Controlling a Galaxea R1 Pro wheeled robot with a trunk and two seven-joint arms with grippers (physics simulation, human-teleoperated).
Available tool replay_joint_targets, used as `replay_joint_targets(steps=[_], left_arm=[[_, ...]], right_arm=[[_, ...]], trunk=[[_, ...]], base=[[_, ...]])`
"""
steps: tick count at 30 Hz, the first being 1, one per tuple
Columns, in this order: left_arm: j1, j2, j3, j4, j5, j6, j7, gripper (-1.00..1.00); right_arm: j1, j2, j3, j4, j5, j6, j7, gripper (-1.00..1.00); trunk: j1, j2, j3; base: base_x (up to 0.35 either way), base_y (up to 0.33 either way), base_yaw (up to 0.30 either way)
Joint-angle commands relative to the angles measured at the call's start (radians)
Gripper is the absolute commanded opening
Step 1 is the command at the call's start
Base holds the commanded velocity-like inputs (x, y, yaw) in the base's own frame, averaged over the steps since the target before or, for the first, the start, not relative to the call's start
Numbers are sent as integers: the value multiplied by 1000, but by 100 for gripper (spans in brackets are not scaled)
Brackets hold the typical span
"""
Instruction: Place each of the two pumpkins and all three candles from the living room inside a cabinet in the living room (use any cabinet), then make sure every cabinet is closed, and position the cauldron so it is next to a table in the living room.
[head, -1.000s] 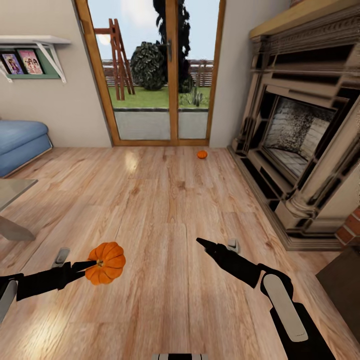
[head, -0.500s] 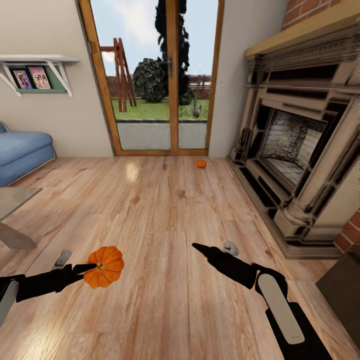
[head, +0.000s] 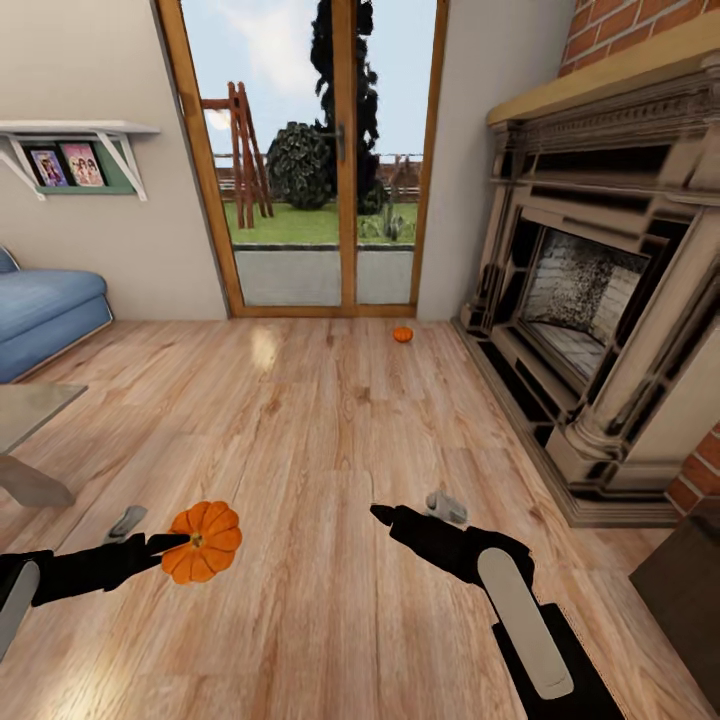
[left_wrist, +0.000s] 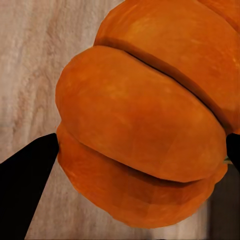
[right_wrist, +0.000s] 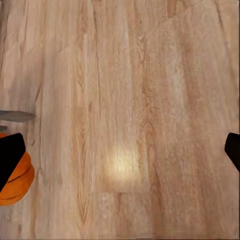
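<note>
Gripping one pumpkin (head: 203, 541) above the wood floor (head: 320, 420), the left gripper (head: 178, 545) is clamped on its sides. Farther right, the right gripper (head: 385, 516) hangs empty, fingers spread. Second pumpkin (head: 402, 334) lies near the fireplace (head: 600, 300).

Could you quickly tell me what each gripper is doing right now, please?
Left gripper: shut on a pumpkin, held above the wood floor.
Right gripper: open, holding nothing.

The left arm reaches in low from the side, its left gripper (head: 185, 543) clamped on a pumpkin (head: 205, 541). The right arm stretches forward, its right gripper (head: 378, 514) empty, fingers spread wide.
</note>
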Motion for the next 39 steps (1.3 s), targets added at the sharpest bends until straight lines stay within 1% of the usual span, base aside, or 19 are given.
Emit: replay_joint_targets(steps=[1,2,5,7,8,10,11,12,14,16,17,19,23,27,29,31,34,36,39], left_arm=[[0,0,0,0,3,1,14,-100],[0,-1,0,0,3,1,23,-100],[0,-6,-1,0,3,-8,104,-100],[-1,-17,-2,0,3,-10,152,-100],[-1,-21,-2,0,3,-10,164,-100],[-2,-36,-2,0,3,-13,211,-100],[-2,-43,-2,0,3,-17,235,-100],[-2,-54,-2,0,3,-25,269,-100],[-3,-69,-2,0,3,-33,311,-100],[-3,-79,-2,0,3,-38,348,-100],[-3,-82,-2,0,3,-39,363,-100],[-3,-92,-2,-2,3,-53,387,-100],[-3,-115,-3,-8,3,-100,430,-100],[-3,-156,-6,-48,3,-113,483,-100],[-3,-182,-17,-79,3,-110,507,-100],[-3,-202,-42,-101,3,-109,535,-100],[-3,-214,-86,-112,3,-109,577,-100],[-3,-215,-103,-116,3,-109,594,-100],[-3,-216,-108,-116,3,-109,599,-100]], right_arm=[[-2,6,10,0,0,-4,-43,100],[-3,8,15,0,0,-6,-63,100],[-10,15,73,-1,5,-36,-193,100],[-12,16,101,-1,30,-62,-260,100],[-13,17,107,-1,40,-67,-275,100],[-13,26,128,-1,94,-84,-326,100],[-14,38,137,-1,122,-90,-343,100],[-14,61,148,-1,166,-95,-360,100],[-14,86,162,0,235,-98,-375,100],[-14,98,174,0,300,-100,-385,100],[-14,101,178,0,323,-101,-388,100],[-14,104,183,0,348,-103,-391,100],[-14,108,187,0,362,-115,-392,100],[-13,111,192,0,365,-167,-399,100],[-13,112,203,0,366,-176,-414,100],[-12,112,217,-1,367,-180,-443,100],[-13,112,226,0,367,-182,-492,100],[-13,112,227,1,366,-183,-507,100],[-13,112,228,1,365,-186,-507,100]], trunk=[[-4,7,3],[-8,14,6],[-19,35,16],[-27,49,22],[-31,56,25],[-38,70,31],[-42,77,35],[-46,84,38],[-54,98,44],[-61,112,50],[-65,119,53],[-73,133,60],[-88,161,72],[-104,189,85],[-111,203,91],[-119,217,97],[-130,238,107],[-138,252,113],[-150,273,122]], base=[[0,0,0],[0,0,0],[0,0,0],[0,0,0],[0,0,0],[0,0,0],[0,0,0],[0,0,0],[0,0,0],[0,0,0],[0,0,0],[0,0,0],[0,0,0],[0,0,0],[0,0,0],[0,0,0],[0,0,0],[0,0,0],[0,0,0]])
